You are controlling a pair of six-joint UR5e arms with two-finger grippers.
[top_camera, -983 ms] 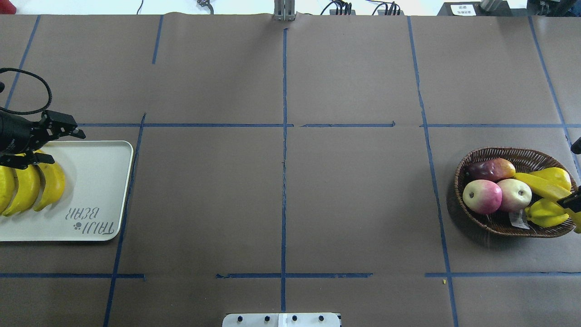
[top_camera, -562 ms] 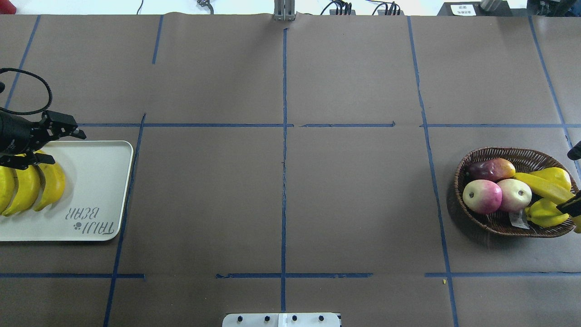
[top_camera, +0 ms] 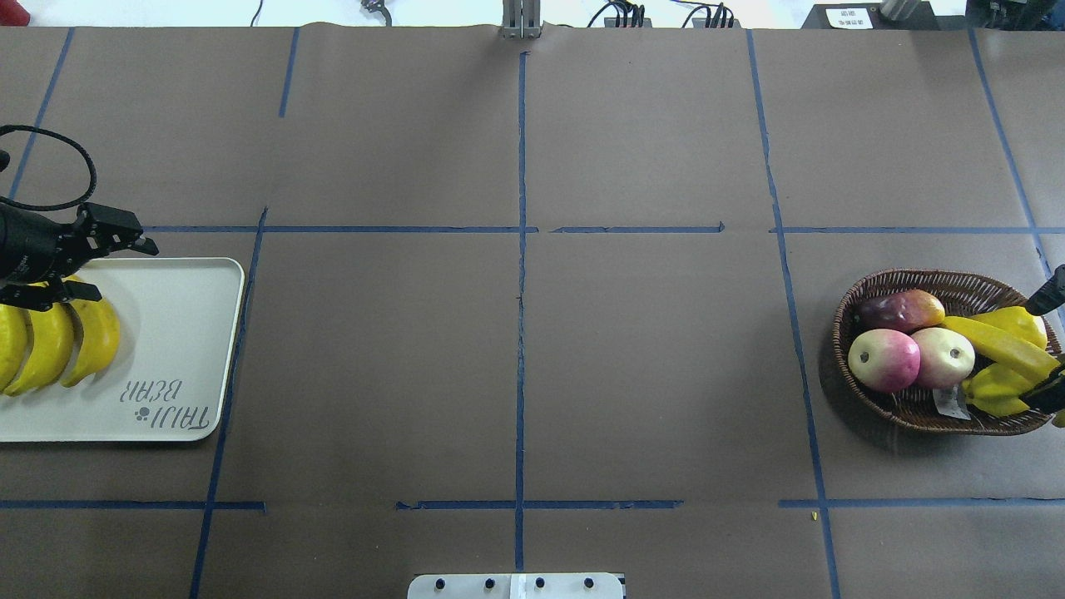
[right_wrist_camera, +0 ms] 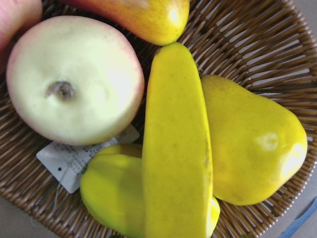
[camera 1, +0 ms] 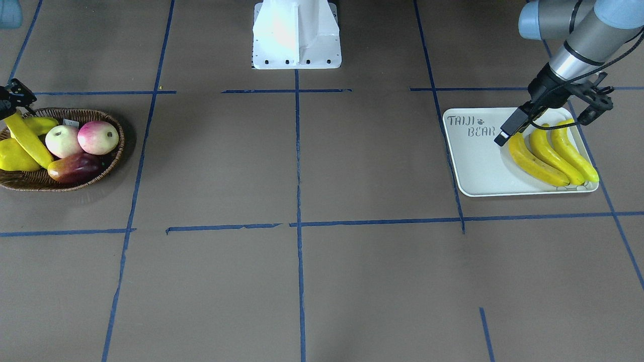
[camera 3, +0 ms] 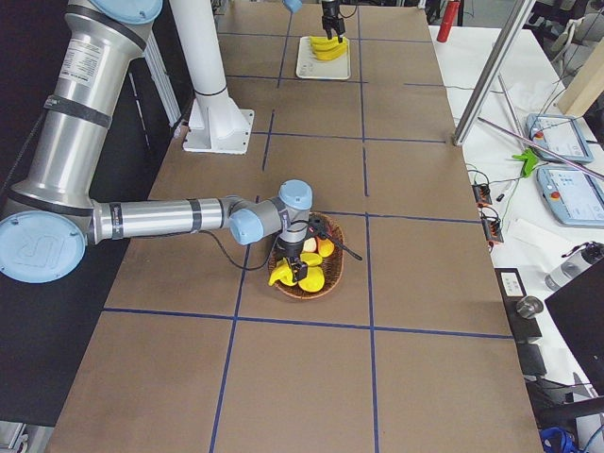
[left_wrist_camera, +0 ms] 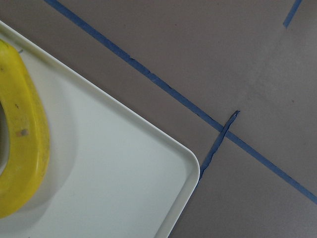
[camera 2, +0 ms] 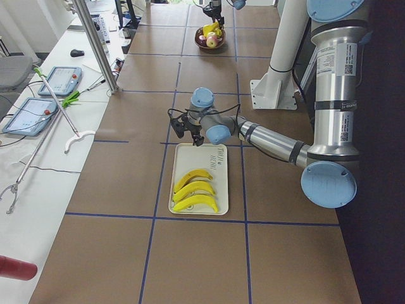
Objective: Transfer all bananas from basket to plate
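Beneath the right gripper (top_camera: 1048, 344), fingers spread wide astride it, the yellow curved banana (top_camera: 990, 337) lies in the dark woven wicker basket (top_camera: 903, 410), long axis straight ahead of the wrist. Far off, the left gripper (top_camera: 123, 270) gapes empty above three bananas (top_camera: 50, 345) on the cream rectangular plate (top_camera: 183, 333).

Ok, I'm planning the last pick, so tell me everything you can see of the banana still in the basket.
The banana is long, smooth, glossy and bright yellow with a few faint specks. It lies slanted in the wicker basket, resting on the ridged starfruit, alongside the yellow pear and near the pale apple. One end points at the red-and-yellow fruit. The other reaches the rim, where the open right gripper seems to straddle it.
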